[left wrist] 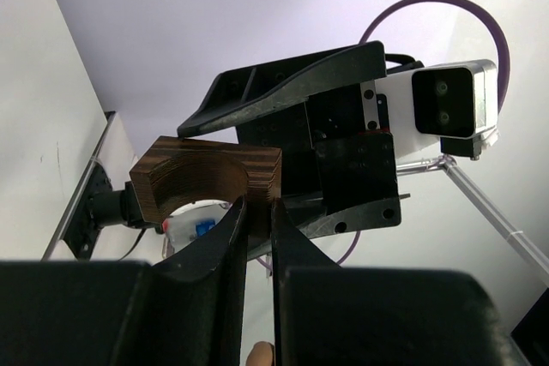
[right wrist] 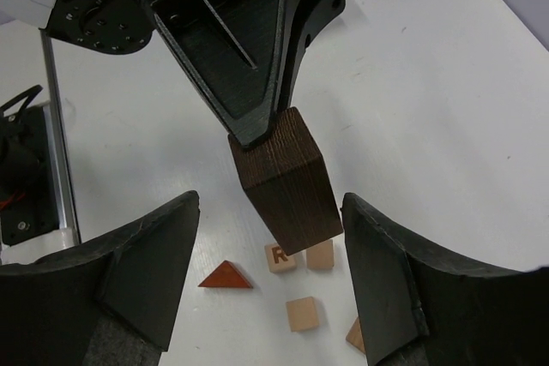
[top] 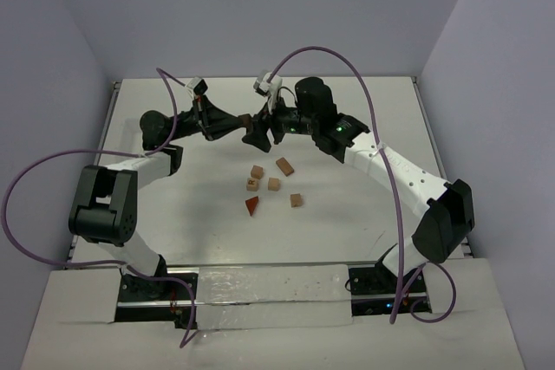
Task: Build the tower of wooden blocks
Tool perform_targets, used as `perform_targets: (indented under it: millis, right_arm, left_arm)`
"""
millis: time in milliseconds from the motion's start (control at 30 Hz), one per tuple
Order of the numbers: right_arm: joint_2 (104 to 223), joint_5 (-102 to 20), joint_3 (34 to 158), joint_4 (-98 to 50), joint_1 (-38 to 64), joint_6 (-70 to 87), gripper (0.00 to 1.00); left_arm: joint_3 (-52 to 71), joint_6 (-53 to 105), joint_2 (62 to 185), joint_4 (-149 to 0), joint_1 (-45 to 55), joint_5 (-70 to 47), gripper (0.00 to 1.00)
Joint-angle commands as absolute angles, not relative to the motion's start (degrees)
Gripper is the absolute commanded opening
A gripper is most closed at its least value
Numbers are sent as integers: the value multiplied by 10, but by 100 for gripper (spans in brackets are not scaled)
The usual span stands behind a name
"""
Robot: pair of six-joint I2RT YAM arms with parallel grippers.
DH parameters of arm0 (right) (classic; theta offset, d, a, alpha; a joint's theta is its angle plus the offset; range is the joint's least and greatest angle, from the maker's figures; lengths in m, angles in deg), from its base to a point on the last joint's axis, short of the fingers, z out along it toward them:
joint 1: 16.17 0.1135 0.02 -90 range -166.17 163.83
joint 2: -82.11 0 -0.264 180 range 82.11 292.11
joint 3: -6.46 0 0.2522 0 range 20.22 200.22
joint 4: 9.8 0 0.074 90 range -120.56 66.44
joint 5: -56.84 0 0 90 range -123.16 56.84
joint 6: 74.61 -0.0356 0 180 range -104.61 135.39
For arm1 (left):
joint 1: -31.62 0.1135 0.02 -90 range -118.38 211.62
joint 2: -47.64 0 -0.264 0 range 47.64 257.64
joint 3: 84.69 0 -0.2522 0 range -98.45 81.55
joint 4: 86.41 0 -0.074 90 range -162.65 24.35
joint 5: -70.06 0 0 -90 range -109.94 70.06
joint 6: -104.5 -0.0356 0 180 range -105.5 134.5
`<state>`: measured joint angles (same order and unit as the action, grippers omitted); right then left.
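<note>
Even, bright, diffuse light; faint soft shadows cast on table [top: 347, 231]; near fingers [right wrist: 146, 272] blurred in wrist views.

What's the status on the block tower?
Left gripper shut on dark block, midair. Right gripper open, flanking it. Small blocks loose on table, none stacked. No obstacle seen.

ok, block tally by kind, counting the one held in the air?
Cubes: 4
Oblong reddish-brown block: 1
Triangular wedge: 1
Dark arch block: 1
Total: 7
</note>
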<state>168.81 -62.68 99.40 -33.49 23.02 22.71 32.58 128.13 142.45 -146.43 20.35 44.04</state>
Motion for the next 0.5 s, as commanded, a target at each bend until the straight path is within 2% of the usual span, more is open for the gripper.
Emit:
perform_targets:
  millis: [0, 267, 467]
  right_arm:
    - [1682, -627, 1009, -326, 236, 244, 72]
    - [1644, -633, 987, -368, 236, 271, 77]
    - [1641, -654, 984, -374, 235, 286, 74]
  left_arm:
    - [325, 1285, 1394, -1650, 198, 448, 0]
    - [321, 1291, 1403, -1660, 199, 449, 0]
    - [322, 1304, 1406, -1675, 198, 455, 0]
